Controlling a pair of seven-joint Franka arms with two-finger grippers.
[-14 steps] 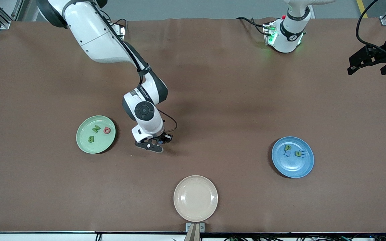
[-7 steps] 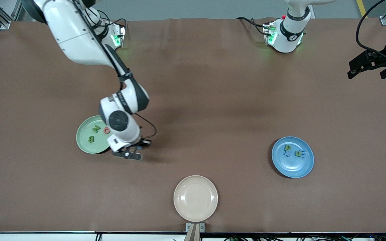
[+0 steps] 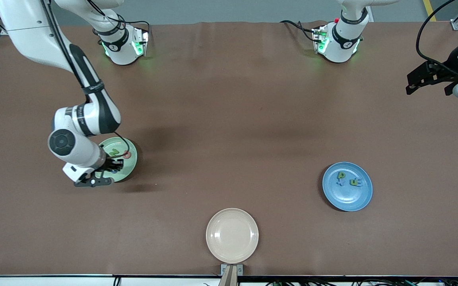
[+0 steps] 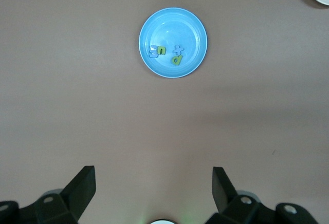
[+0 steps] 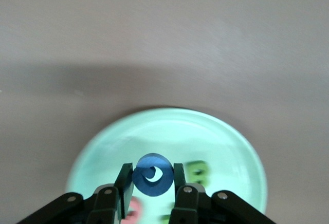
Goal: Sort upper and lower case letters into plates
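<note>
My right gripper (image 5: pixel 150 183) is shut on a blue G (image 5: pixel 152 174), held flat over the pale mint green plate (image 5: pixel 169 131). On that plate lie a green B (image 5: pixel 198 173), a green N (image 3: pixel 114 152) and a pinkish-red O (image 3: pixel 127 155). In the front view the right gripper (image 3: pixel 107 166) covers part of the mint plate (image 3: pixel 129 167). The blue plate (image 3: pixel 334 196) holds a green p (image 3: pixel 341 174), a green n (image 3: pixel 355 182), a blue x (image 4: pixel 178 48) and a blue m (image 4: pixel 153 53). My left gripper (image 3: pixel 429 85) waits open in the air at the left arm's end of the table.
A beige cream plate (image 3: pixel 232 235) sits with nothing on it near the table edge closest to the front camera, between the two coloured plates. The two arm bases stand along the edge farthest from that camera. Brown tabletop stretches between the plates.
My right arm has swung from the table's middle toward its own end, carrying the blue G over the mint plate. The left arm has barely moved.
</note>
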